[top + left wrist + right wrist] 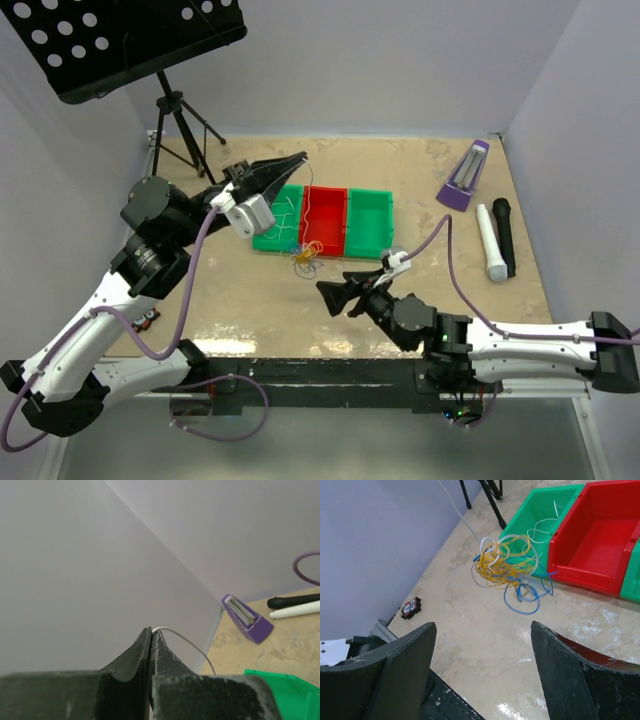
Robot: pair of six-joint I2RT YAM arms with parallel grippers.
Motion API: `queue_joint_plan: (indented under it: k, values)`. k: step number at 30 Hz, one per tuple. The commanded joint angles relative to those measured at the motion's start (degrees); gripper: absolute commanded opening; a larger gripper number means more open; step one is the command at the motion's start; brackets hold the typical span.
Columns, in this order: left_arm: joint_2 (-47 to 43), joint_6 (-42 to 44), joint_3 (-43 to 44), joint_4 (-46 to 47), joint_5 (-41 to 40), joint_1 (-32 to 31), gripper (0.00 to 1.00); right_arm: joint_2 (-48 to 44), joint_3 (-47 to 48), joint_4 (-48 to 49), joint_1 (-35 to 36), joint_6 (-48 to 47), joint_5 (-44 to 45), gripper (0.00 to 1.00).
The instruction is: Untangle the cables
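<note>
Now my left claw (151, 636) pinches shut on the white cable (186, 642), held high; my right claw (482, 630) gapes wide and empty, the tangle (507, 565) straight ahead, nearer it.

Your left arm reaches forward, its left gripper (297, 160) tilted up with jaws pinched on the white cable (186, 641) at their tips, while your right gripper (482, 630) hangs low, jaws spread wide.
</note>
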Motion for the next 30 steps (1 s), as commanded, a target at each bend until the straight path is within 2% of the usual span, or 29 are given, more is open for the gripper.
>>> queue_joint_plan:
  k: [1,4,13,22,30]
  values:
    - [-0.57,-1.93,2.03,-5.26,7.55,0.29,0.0,-0.8,4.36,0.66,0.21,-6.1,1.19,0.81]
    - [-0.39,-2.37,2.66,-7.84,11.43,0.2,0.0,2.09,7.52,3.65,0.12,-10.05,1.02,0.79]
    - [-0.48,-4.22,2.92,-8.98,14.6,0.2,0.0,13.69,14.04,10.33,0.12,-13.92,2.07,0.66]
    - [-1.18,-4.4,4.85,-7.67,14.17,0.29,0.0,17.92,11.49,11.74,0.21,-8.75,2.42,0.27]
    - [-0.83,-0.44,6.52,-4.07,10.48,0.29,0.0,19.5,5.96,12.35,0.21,-0.4,0.58,0.24]
